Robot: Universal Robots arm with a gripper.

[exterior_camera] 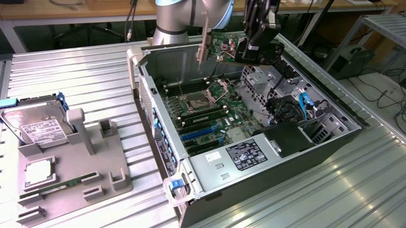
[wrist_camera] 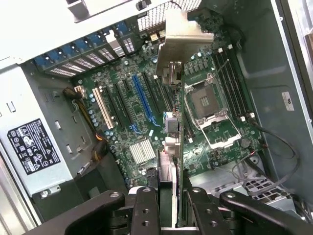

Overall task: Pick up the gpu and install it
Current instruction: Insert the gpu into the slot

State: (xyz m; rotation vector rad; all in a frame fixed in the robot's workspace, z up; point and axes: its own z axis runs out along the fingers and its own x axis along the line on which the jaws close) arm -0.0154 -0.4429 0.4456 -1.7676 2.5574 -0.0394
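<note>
The end effector (exterior_camera: 246, 50) is closed on the gpu (exterior_camera: 223, 46) and holds it in the air, well above the motherboard (exterior_camera: 222, 114) in the open computer case (exterior_camera: 159, 109). The card is on edge, with its silver bracket (exterior_camera: 204, 46) at the end farthest from the end effector.

In the wrist view, the fingers (wrist_camera: 145, 205) clamp the two faces of the gpu (wrist_camera: 177, 142). Its long axis runs straight out from the end effector (wrist_camera: 171, 210) to the bracket (wrist_camera: 182, 39). That end points towards the slotted rear wall of the case, the wall at which the motherboard's expansion slots end.

The relation that matters is the card against the blue slot (wrist_camera: 142, 98) on the motherboard. Its long axis looks clearly turned from that slot, judging by the wrist view, perhaps 20 degrees off. It is not over the slot, though. It hangs between the slot and the CPU socket (wrist_camera: 205, 100), on the socket's side.

The exterior view agrees. The card is over the socket end of the motherboard, while the blue slot (exterior_camera: 198, 135) sits farther down the board, towards the power supply (exterior_camera: 244, 154). So the card is lifted but not yet aligned or seated, and it touches nothing on the motherboard.
</note>
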